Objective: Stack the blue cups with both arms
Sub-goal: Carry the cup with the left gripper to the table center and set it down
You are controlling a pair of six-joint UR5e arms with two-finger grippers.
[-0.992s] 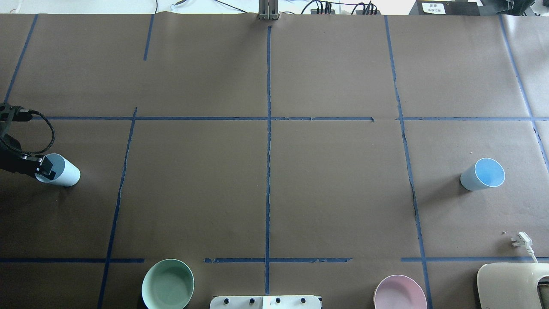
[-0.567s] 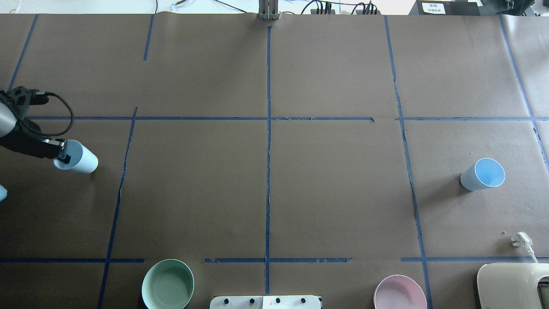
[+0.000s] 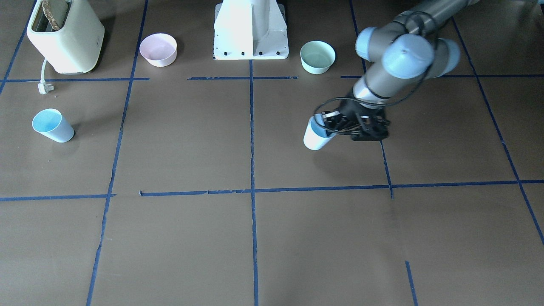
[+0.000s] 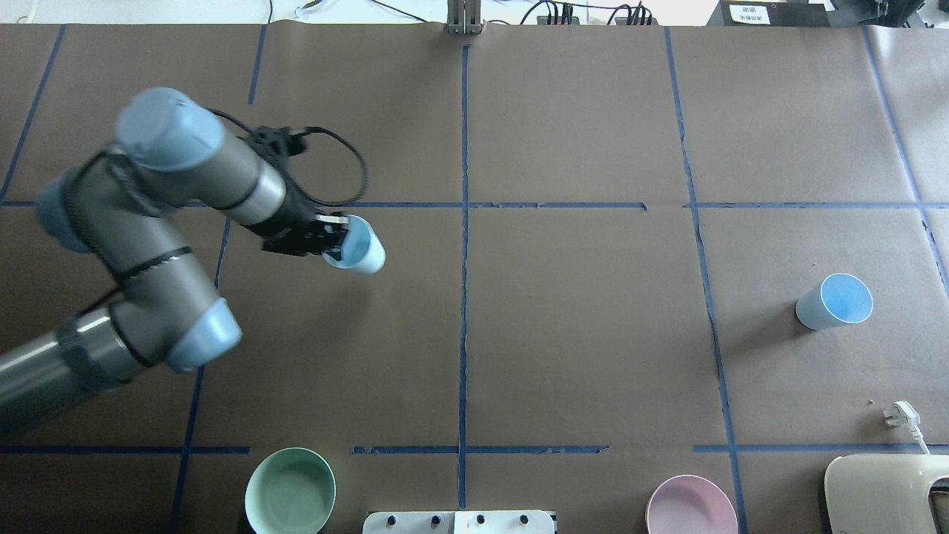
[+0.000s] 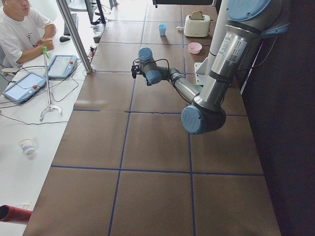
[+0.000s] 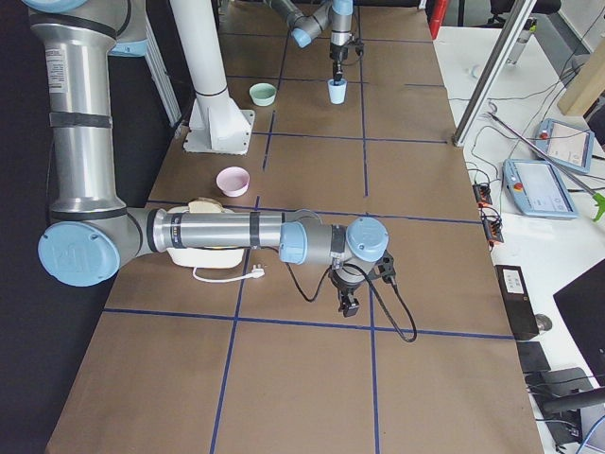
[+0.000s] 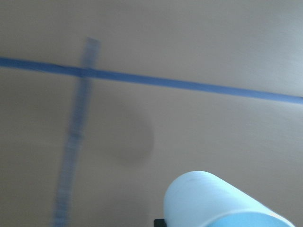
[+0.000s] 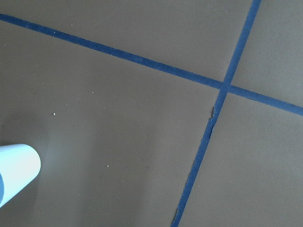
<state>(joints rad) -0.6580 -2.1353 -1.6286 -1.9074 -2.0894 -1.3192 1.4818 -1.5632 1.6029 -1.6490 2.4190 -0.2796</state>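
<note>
1. L gripper (image 4: 331, 241) clamps rim of blue cup (image 4: 361, 253); cup is lifted off table (image 4: 578, 334), on robot's L side of centre tape line (image 4: 464, 297).
2. 2nd blue cup (image 4: 834, 300) stands upright, robot's R side, near white plug (image 4: 901, 415).
3. R gripper (image 6: 348, 303) hangs over table; can't tell jaw state.

The overhead camera looked forward and down over the brown paper-covered worktop (image 4: 578, 133); the front camera faced back steeply, sharing its blue tape grid (image 3: 251, 127); two end cameras looked along it; both wrist cameras sat close above it.
</note>
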